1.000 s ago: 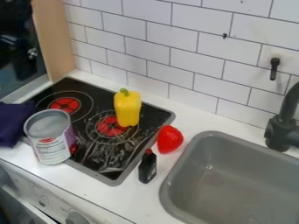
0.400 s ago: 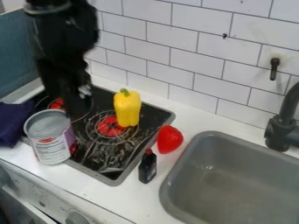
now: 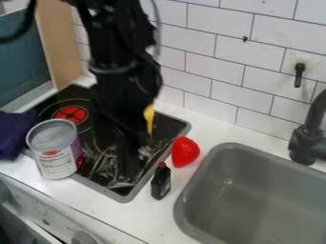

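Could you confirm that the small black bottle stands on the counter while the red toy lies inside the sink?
Not quite: the camera view shows the red toy on the counter between the stovetop and the sink, not inside it. The small black bottle does stand on the counter.

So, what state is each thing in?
Gripper: low over the stovetop
Yellow pepper: mostly hidden behind the arm
Can: upright; open or sealed, can't tell
Dark bottle: red cap on
Red toy: whole, beside the stovetop
Dark blue cloth: loose, left edge
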You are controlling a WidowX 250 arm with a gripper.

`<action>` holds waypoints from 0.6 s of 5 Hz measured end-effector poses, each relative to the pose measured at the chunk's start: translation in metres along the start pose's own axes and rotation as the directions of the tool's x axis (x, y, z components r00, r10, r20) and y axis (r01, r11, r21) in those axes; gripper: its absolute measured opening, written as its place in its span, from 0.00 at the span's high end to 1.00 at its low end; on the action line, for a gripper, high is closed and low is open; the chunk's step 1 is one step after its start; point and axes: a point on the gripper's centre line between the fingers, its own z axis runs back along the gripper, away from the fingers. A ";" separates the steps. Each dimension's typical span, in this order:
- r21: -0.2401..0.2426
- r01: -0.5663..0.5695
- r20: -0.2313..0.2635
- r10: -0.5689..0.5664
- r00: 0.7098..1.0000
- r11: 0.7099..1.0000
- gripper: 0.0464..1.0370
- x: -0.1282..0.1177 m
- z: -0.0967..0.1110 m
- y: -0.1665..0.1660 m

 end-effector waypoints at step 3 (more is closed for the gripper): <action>0.079 -0.131 0.038 0.128 0.991 0.988 0.04 0.025 -0.029 0.013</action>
